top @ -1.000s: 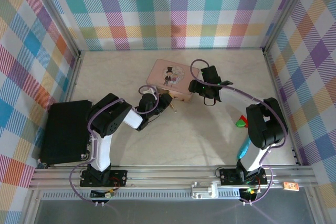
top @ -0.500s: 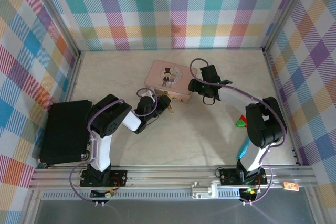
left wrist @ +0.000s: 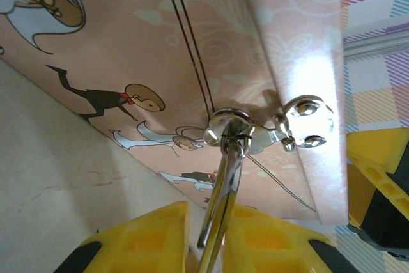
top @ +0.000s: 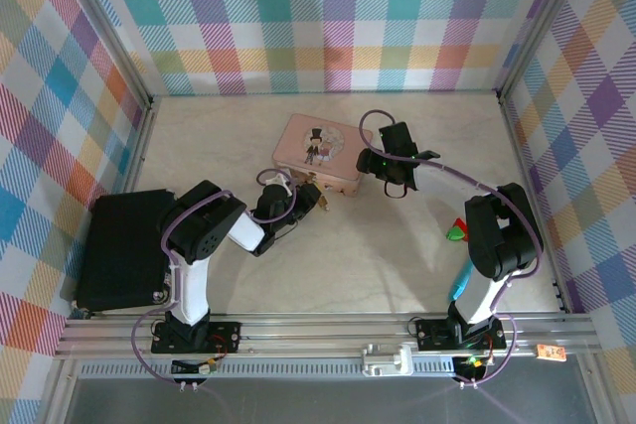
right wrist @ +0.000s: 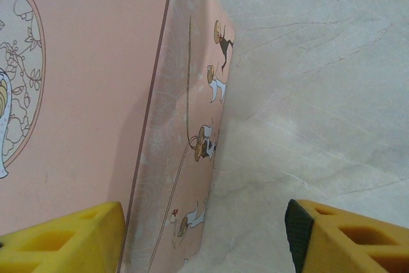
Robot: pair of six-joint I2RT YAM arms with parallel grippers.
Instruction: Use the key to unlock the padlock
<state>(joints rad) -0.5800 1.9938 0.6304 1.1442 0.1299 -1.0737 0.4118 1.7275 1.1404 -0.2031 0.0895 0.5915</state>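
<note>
The pink tin lies at the table's middle. In the left wrist view the padlock shows end-on as a small shiny round body against the tin's side wall, beside a riveted hasp. My left gripper is shut on the key, a slim shiny shaft whose tip meets the padlock. From above, the left gripper sits at the tin's near edge. My right gripper stands open astride the tin's edge, with one finger over the lid and the other over the table. It is at the tin's right end.
A black case lies at the left wall. A small red and green object rests just left of the right arm's shoulder. Plaid walls close in the back and both sides. Bare tabletop lies in front of the tin.
My left gripper has crept slightly left along the tin's near edge with the key in it. The right arm and the tin stay put.
</note>
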